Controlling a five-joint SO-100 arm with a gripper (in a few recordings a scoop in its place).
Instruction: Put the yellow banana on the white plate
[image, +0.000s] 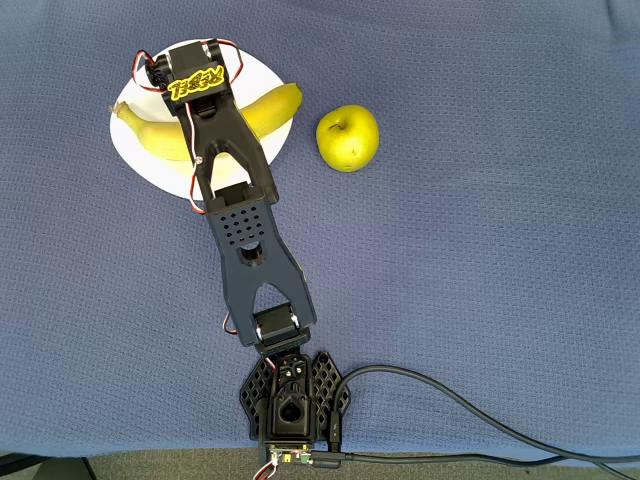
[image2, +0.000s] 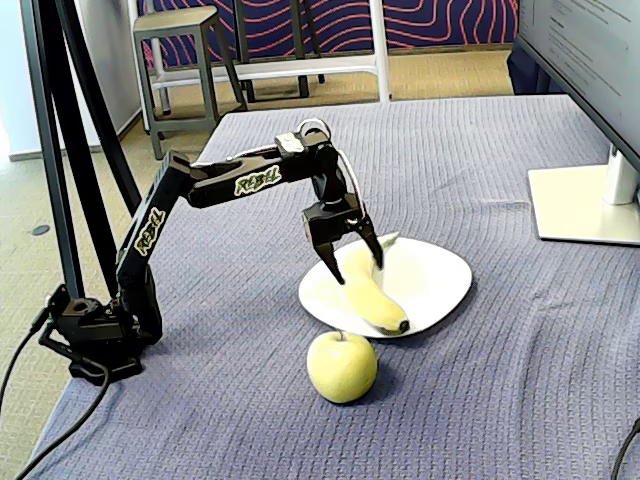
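The yellow banana lies on the white plate, reaching right across it from rim to rim. In the overhead view the banana crosses the plate with both ends showing past the arm. My gripper points down over the banana's far half. Its jaws stand apart, one finger on each side of the fruit, so it is open. I cannot tell whether the fingers touch the banana's skin.
A yellow-green apple sits on the blue cloth just in front of the plate, to the plate's right in the overhead view. A monitor foot stands at the right. The arm's base and cable are at the near edge.
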